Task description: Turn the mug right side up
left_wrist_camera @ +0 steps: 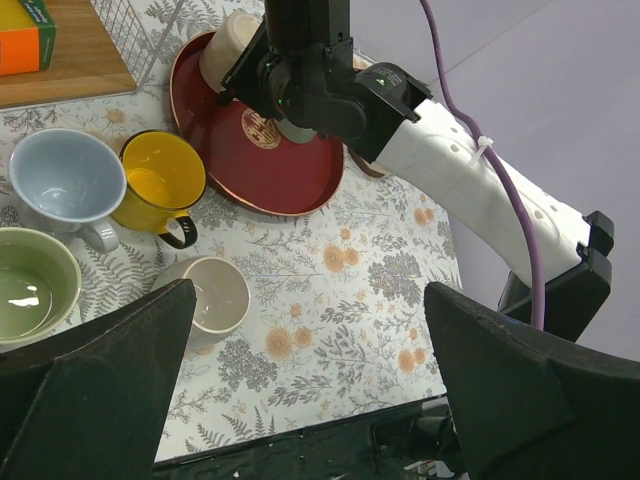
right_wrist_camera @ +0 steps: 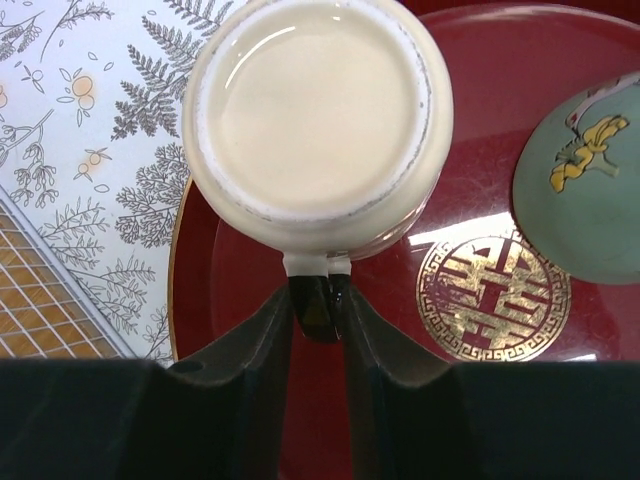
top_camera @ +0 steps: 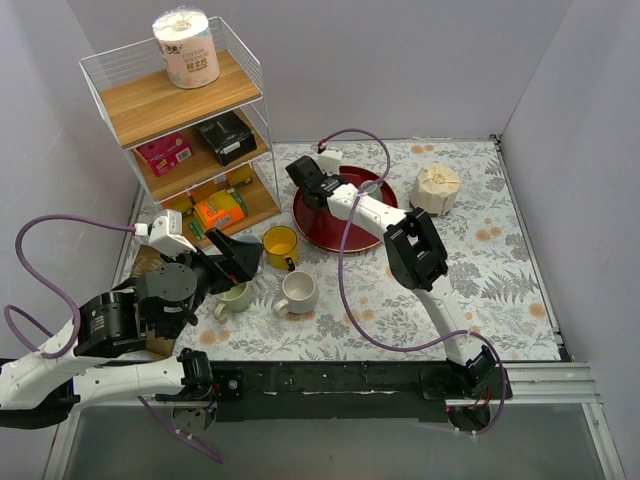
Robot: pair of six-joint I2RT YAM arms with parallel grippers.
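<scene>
Cream mug [right_wrist_camera: 318, 120]: glazed, round, flat base facing the wrist camera, over the left rim of the glossy red plate [right_wrist_camera: 232, 300] with its gold emblem. Right gripper [right_wrist_camera: 318, 300]: black fingers pinched on the mug's handle. Left gripper [left_wrist_camera: 310, 345]: jaws wide apart above the floral cloth [left_wrist_camera: 350, 290].

Floral table [top_camera: 500, 262], red plate [top_camera: 316, 232], cups [left_wrist_camera: 160, 182], shelf [top_camera: 178, 102], paper bundle [top_camera: 437, 188]

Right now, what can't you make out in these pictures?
Right wrist view: the mug handle is mostly hidden between the fingers of the right end effector; the green ceramic piece is cut by the right edge.
Top view: that arm covers the mug; lettering on the shelf boxes is too small.
</scene>
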